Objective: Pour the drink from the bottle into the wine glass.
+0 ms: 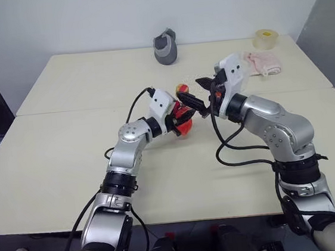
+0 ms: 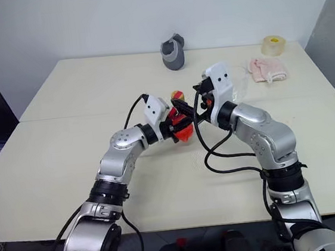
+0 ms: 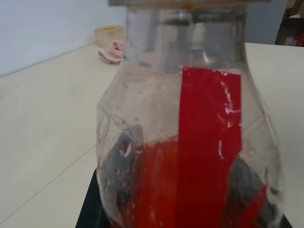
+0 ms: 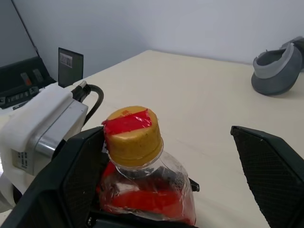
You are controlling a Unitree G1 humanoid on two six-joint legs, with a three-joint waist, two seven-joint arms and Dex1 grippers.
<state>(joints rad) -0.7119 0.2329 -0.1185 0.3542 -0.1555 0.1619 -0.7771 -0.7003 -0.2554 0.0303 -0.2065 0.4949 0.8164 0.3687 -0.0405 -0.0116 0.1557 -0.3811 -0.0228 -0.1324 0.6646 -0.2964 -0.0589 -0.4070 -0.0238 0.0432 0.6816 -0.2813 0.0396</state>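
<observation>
The bottle [image 4: 142, 175] is small and clear. It has a round yellow cap [image 4: 133, 135] with a strip of red tape across the top. A red label runs down its side. The red drink [image 3: 161, 190] fills only the lower part, and tiny drops cling to the inside above it.

The left gripper [image 1: 180, 119] holds the bottle tight around its lower half. The bottle stands upright in the grip, over the middle of the desk [image 1: 68, 154], and its cap points up.

The right gripper [image 1: 196, 98] is open wide. Its black fingers [image 4: 270, 166] sit one on each side of the cap and do not touch it. The two grippers meet close together, with the bottle between them.

The glass [image 2: 242, 81] is hard to make out because it is clear. It shows just behind the right gripper, near a pink cloth [image 1: 263, 62].

A roll of tape [image 1: 265, 38] lies in the far right corner of the desk. A grey jug [image 1: 165, 46] sits at the far edge, well apart from the bottle.
</observation>
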